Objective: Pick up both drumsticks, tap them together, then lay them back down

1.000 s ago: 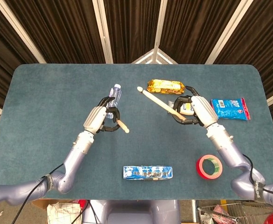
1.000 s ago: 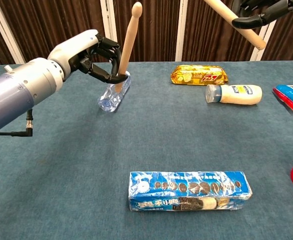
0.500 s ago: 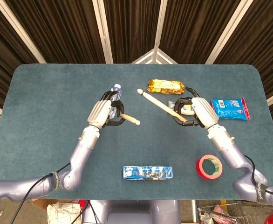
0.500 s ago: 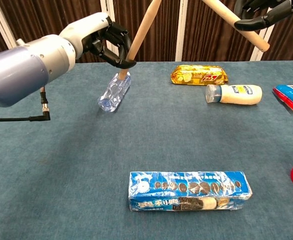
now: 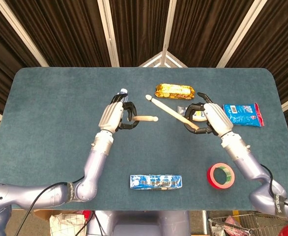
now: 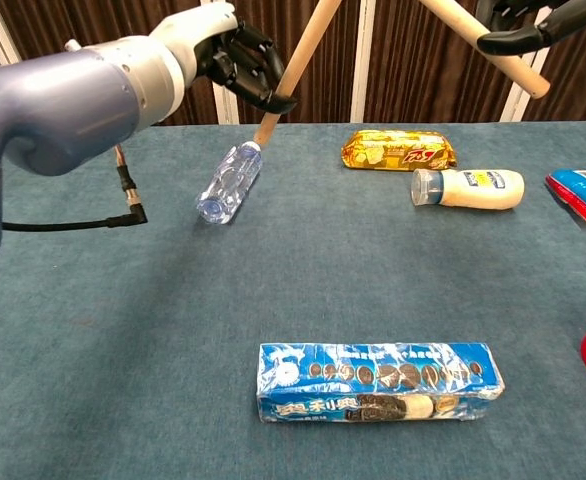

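The left hand [image 5: 115, 117] is gripping one drumstick [image 5: 145, 118] well above the table, tip pointing toward the robot's right, while the right hand [image 5: 209, 118] is clamping the other drumstick [image 5: 166, 107], whose tip is angling up and leftward, both sticks raised over the blue table [image 5: 45, 123]. The sticks are lying near each other but apart (no contact visible in either view), so the step in hand appears to be closing for the tap. The next move likely calls for bringing the two tips together over the open cloth, clear of the water bottle [image 6: 229, 182] and the golden snack packet [image 5: 175, 91].
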